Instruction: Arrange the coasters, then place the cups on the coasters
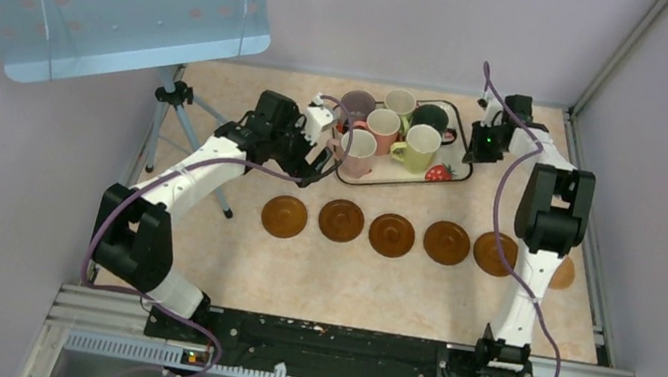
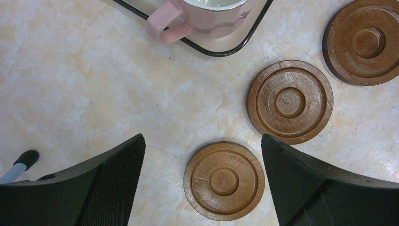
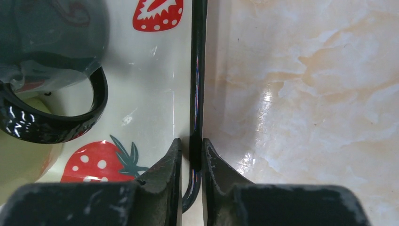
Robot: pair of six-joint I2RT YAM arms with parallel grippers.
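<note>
overhead view: the strawberry-print tray (image 1: 393,176) lies on the far half of the table (image 1: 345,286) and holds all six cups upright and packed close. the mauve cup (image 1: 357,104), a pale yellow-green cup (image 1: 400,102) and the dark cup (image 1: 431,118) stand along the back. a pink cup (image 1: 382,125), a second pink cup (image 1: 357,154) and a second yellow-green cup (image 1: 420,148) stand in front. the six coasters (image 1: 391,235) lie bare in a row nearer the arm bases, apart from the tray; the right arm partly hides the two rightmost.

right wrist view: the right gripper (image 3: 192,146) is pinched on the tray's black rim (image 3: 197,70), one finger inside the tray and one outside, near the dark cup's handle.

left wrist view: the left gripper (image 2: 202,141) hangs with jaws spread wide and nothing between them, above the leftmost coasters and near the tray corner where a pink cup sits.
</note>
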